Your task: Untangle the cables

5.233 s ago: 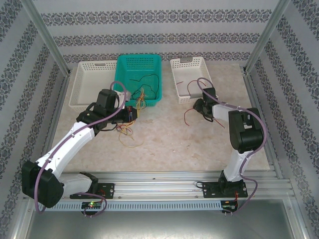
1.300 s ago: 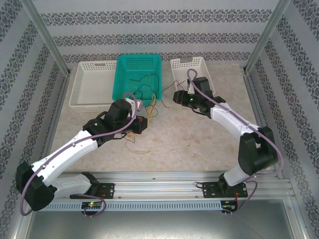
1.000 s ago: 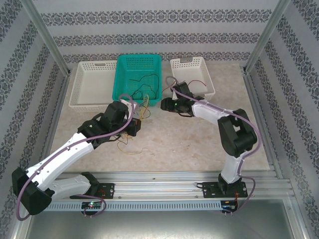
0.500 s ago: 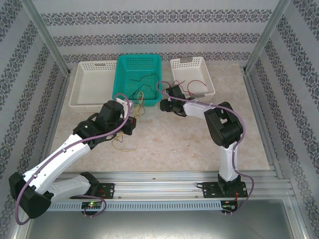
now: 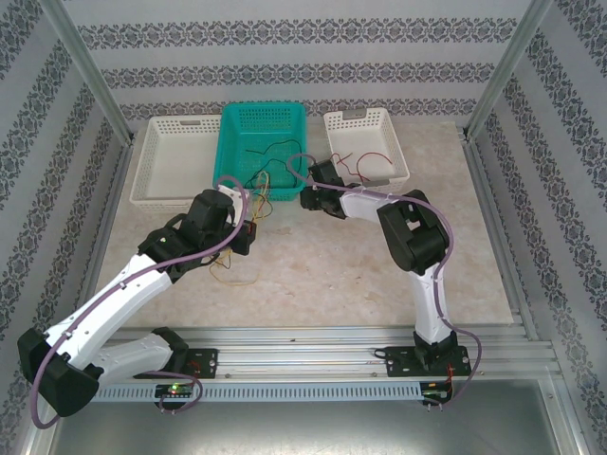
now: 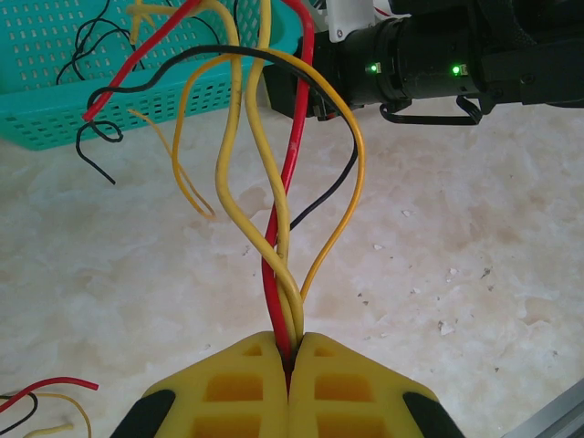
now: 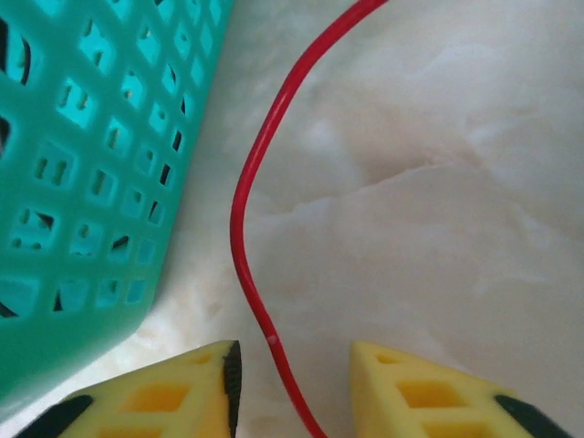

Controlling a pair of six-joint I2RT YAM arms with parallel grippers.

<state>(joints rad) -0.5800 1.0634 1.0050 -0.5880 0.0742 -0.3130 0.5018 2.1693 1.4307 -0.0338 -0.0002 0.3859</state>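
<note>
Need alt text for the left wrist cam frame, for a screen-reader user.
The left gripper is shut on a bundle of red, yellow and black cables that fan upward from it. A teal basket sits at upper left. The black end of the right arm, showing green lights, is at upper right above a pale stone-look table.

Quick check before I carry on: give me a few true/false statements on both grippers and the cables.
The left gripper is shut on a bundle of red, yellow and black cables. True.
The right gripper is clamped on a red cable. False: its jaws stand apart, the cable passing between them.
The teal basket holds black cable. True.
The right gripper is inside the teal basket. False: it is beside it, over the table.
</note>
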